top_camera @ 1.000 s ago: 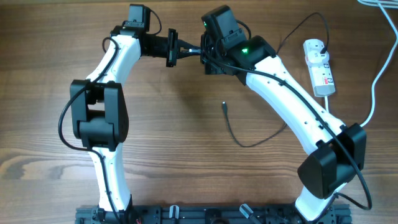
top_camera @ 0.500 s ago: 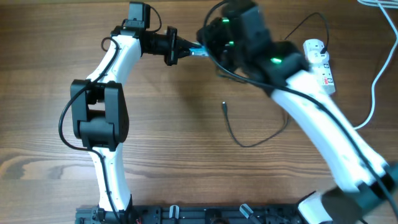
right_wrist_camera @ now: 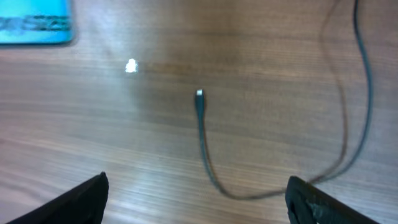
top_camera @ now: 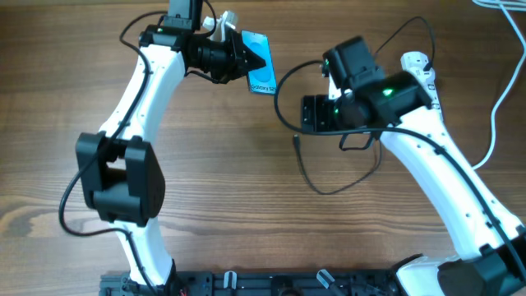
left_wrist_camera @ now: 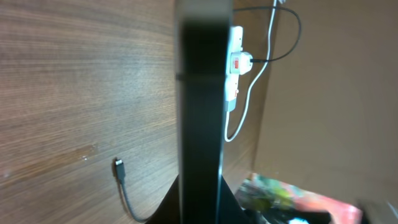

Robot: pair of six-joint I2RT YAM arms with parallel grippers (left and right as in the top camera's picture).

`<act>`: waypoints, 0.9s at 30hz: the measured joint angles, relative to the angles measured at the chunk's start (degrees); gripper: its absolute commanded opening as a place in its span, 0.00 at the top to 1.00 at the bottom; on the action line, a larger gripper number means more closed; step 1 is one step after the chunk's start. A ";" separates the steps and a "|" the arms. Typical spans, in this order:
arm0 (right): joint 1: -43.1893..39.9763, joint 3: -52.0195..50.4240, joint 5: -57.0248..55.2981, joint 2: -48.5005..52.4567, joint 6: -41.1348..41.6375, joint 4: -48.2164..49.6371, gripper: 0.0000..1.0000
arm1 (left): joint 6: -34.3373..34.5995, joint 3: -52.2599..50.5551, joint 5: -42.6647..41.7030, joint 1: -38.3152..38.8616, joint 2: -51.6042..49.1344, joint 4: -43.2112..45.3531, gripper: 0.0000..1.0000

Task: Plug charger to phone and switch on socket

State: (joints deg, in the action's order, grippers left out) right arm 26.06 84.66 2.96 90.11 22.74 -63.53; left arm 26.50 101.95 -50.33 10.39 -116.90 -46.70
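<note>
My left gripper (top_camera: pixel 241 57) is shut on the phone (top_camera: pixel 261 66) and holds it off the table at the back, cyan screen facing up. In the left wrist view the phone (left_wrist_camera: pixel 202 112) is a dark edge-on bar rising from between the fingers. The charger's black connector tip (top_camera: pixel 296 141) lies on the wood, and its thin cable (top_camera: pixel 329 190) loops right toward the socket (top_camera: pixel 417 64), which my right arm partly hides. My right gripper (top_camera: pixel 306 113) hovers open high above the tip (right_wrist_camera: pixel 199 96), with nothing between its fingers (right_wrist_camera: pixel 87 198).
The socket's thick white cord (top_camera: pixel 501 99) trails along the table's right side. From the left wrist the socket (left_wrist_camera: pixel 235 68) shows with a plug in it, and the connector tip (left_wrist_camera: pixel 118 168) lies on bare wood. A dark rail runs along the front edge (top_camera: pixel 271 284).
The right gripper has opened and pulled away from the phone, down and to the right over the cable tip. The left arm has turned the phone, screen now facing up.
</note>
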 measured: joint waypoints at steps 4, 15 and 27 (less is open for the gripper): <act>0.02 -8.61 0.02 0.61 -0.37 7.74 0.08 | -2.45 -0.02 1.86 -0.31 1.36 -1.99 0.96; 3.13 -11.63 0.00 17.55 -2.78 15.56 0.51 | -3.98 -0.02 13.68 -3.69 1.33 -3.37 0.96; 4.90 -11.96 -3.04 23.32 -2.93 22.27 0.59 | -3.30 -0.02 16.02 -13.18 1.33 -8.46 0.96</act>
State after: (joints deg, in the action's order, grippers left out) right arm 30.96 72.71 -0.08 113.43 19.81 -41.25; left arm 23.20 101.93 -34.30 -2.79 -115.57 -55.16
